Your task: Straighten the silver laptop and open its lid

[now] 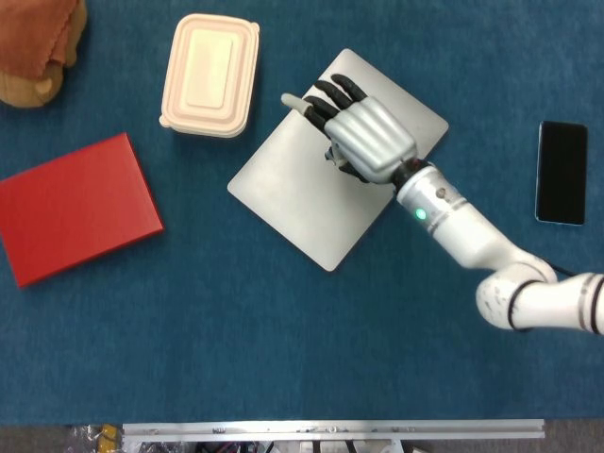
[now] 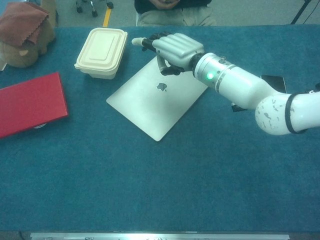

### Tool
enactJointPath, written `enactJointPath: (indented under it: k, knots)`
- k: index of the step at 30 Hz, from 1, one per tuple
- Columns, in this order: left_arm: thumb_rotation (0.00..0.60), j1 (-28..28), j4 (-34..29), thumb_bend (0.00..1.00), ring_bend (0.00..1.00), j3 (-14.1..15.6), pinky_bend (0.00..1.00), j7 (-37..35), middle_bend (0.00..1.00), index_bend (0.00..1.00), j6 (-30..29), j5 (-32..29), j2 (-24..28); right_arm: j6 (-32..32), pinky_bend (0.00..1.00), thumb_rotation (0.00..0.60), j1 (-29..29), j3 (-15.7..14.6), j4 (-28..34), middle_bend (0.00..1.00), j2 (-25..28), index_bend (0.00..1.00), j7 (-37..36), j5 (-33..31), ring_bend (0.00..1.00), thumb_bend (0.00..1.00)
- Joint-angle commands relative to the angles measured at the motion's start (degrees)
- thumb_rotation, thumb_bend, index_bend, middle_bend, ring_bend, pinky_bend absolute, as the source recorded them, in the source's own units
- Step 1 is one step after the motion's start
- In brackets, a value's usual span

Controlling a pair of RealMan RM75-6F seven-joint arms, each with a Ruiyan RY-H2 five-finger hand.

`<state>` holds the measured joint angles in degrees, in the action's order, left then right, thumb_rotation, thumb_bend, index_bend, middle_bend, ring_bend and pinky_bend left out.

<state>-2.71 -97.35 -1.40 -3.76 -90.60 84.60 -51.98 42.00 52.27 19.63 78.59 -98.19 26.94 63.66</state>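
Observation:
The silver laptop [image 1: 307, 203] [image 2: 147, 102] lies closed on the blue table, turned diagonally, one corner pointing at me. My right hand [image 1: 363, 137] [image 2: 172, 49] is over the lid's far part, near the far-left edge. Its fingers stretch toward the lunch box and its thumb hangs down toward the lid. It holds nothing; whether it touches the lid I cannot tell. The logo on the lid shows just in front of the hand in the chest view. My left hand is in neither view.
A cream lunch box [image 1: 209, 75] [image 2: 101, 46] stands just left of the laptop's far corner. A red book [image 1: 75, 208] [image 2: 30, 102] lies at the left. A black phone [image 1: 561, 172] lies at the right. A plush toy under a brown cloth [image 1: 33, 47] [image 2: 25, 30] sits far left.

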Motion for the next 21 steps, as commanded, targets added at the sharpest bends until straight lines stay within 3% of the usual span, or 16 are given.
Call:
enactJointPath:
  k: [1,21]
  knots:
    - [0.600,-0.3,0.2,0.14,0.00,-0.1,0.00,-0.5,0.00,0.01,-0.3,-0.3,0.1,-1.0,0.04,0.600,2.8,0.1,-3.3,0.21,-2.0,0.00,1.9,-2.7,0.01,1.00]
    - [0.600,-1.8,1.6,0.14,0.00,-0.5,0.00,-3.7,0.00,0.01,-1.1,-2.4,0.3,-2.2,0.04,0.600,11.7,-2.5,-24.4,0.24,-13.2,0.00,6.6,-10.2,0.01,1.00]
